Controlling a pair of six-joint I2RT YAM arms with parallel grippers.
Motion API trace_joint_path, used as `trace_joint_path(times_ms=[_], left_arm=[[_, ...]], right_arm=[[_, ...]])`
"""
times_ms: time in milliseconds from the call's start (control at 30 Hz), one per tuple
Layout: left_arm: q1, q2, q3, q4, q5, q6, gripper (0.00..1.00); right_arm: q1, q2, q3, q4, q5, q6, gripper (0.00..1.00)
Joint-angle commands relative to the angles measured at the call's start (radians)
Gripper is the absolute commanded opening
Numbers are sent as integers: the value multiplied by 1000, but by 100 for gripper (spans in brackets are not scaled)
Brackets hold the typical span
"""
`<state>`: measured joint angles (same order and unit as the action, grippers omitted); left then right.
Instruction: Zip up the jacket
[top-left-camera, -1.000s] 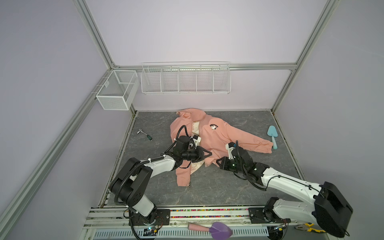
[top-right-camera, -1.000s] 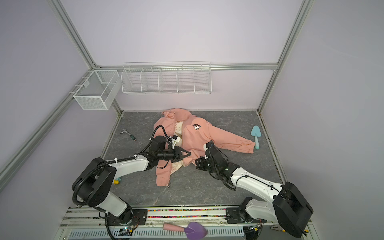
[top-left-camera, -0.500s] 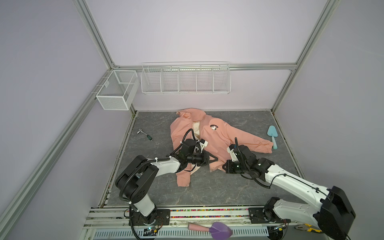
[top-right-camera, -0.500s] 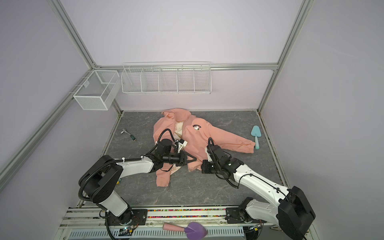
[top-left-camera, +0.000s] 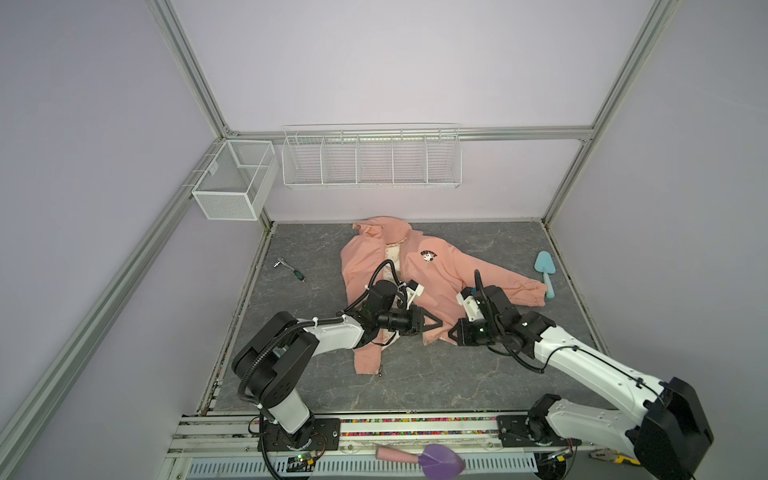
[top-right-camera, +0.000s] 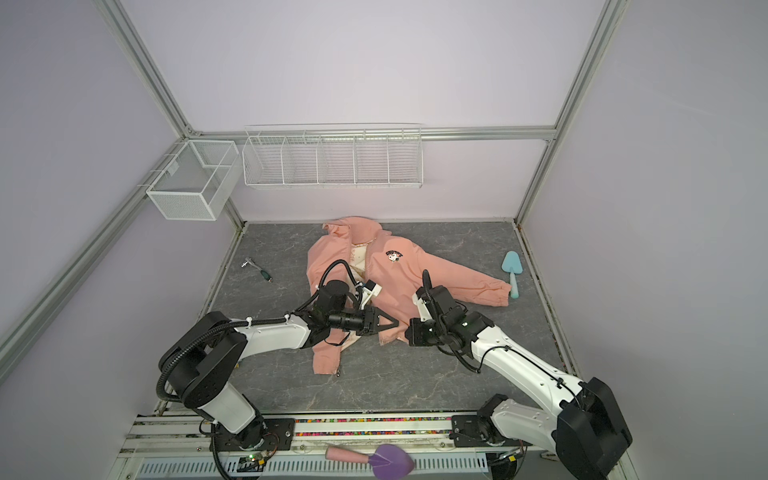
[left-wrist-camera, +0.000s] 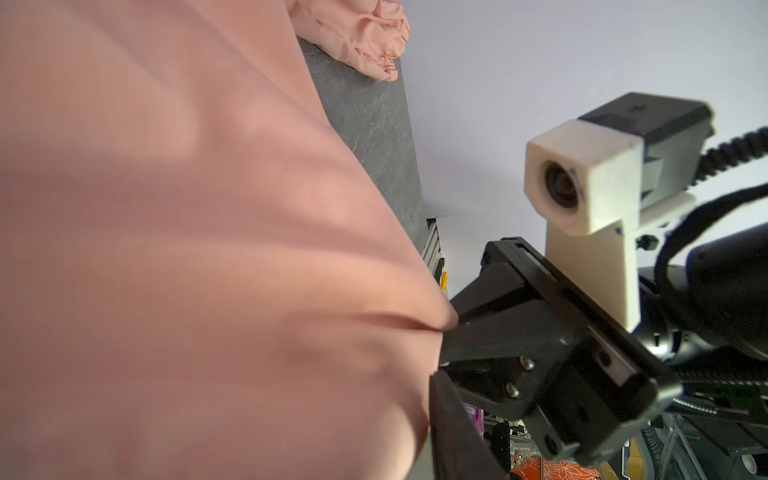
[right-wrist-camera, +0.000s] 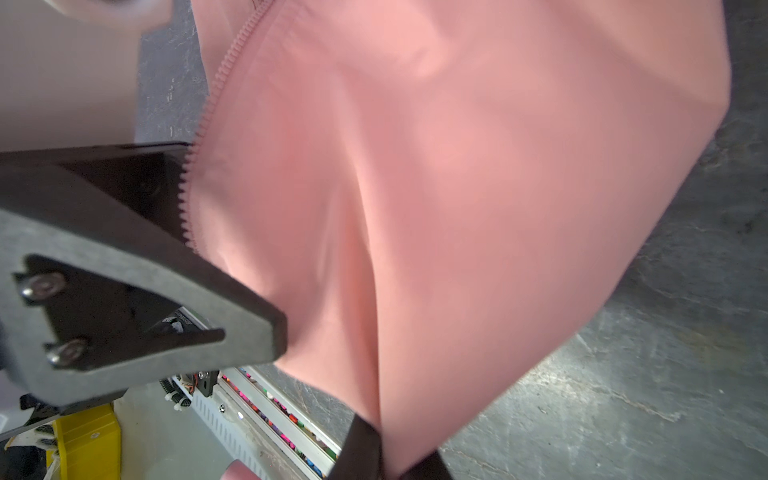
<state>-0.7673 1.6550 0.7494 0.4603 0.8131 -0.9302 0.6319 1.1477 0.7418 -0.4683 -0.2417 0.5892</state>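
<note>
A booth with pale lilac walls and aluminium framing. On the wall beyond the jacket's hood hangs a white wire shelf (top-left-camera: 370, 158), and on the left wall a mesh basket (top-left-camera: 232, 183). The floor is a dark grey marbled mat (top-left-camera: 415, 386).

The jacket (top-left-camera: 440, 274) lies front up on the mat with its hood farthest from the arms. It is unzipped, and cream lining shows between the front panels. One sleeve stretches out, its cuff just beside a blue spatula (top-left-camera: 545, 274). A small ratchet tool (top-left-camera: 289, 269) lies well apart, off the jacket's opposite side.

Over the last second both grippers have shifted a little at the jacket's hem end. The right gripper (top-left-camera: 453, 332) is clamped on the hem corner of the badge-bearing panel, and creases run into its tips. The left gripper (top-left-camera: 434, 325) now meets it almost tip to tip at that panel's zip edge. I cannot tell whether its jaws hold cloth, because fabric fills its wrist view.

The zip teeth (right-wrist-camera: 188, 187) hang bare. A dark tab (top-left-camera: 380, 372) at the other panel's hem may be the zip pull. The two halves look unjoined, so zipping has probably not begun.
</note>
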Motion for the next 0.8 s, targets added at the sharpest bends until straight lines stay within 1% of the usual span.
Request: trace_joint_path(times_ms=[0, 200, 333, 433, 600, 767], left_arm=[[-7, -12, 0, 62, 29, 11, 31], [-16, -21, 2, 46, 49, 30, 31], [-27, -19, 16, -23, 49, 75, 32], [-30, -12, 29, -76, 39, 108, 30], [-30, 7, 39, -87, 40, 119, 27], [-30, 35, 50, -57, 38, 103, 26]], right_arm=[[-11, 12, 28, -26, -52, -32, 12], [-26, 35, 32, -25, -81, -40, 12], [-36, 40, 36, -28, -94, -47, 12], [-45, 41, 39, -37, -103, -55, 11], [-69, 32, 39, -70, -110, -82, 10], [-90, 21, 32, -94, -125, -104, 9]])
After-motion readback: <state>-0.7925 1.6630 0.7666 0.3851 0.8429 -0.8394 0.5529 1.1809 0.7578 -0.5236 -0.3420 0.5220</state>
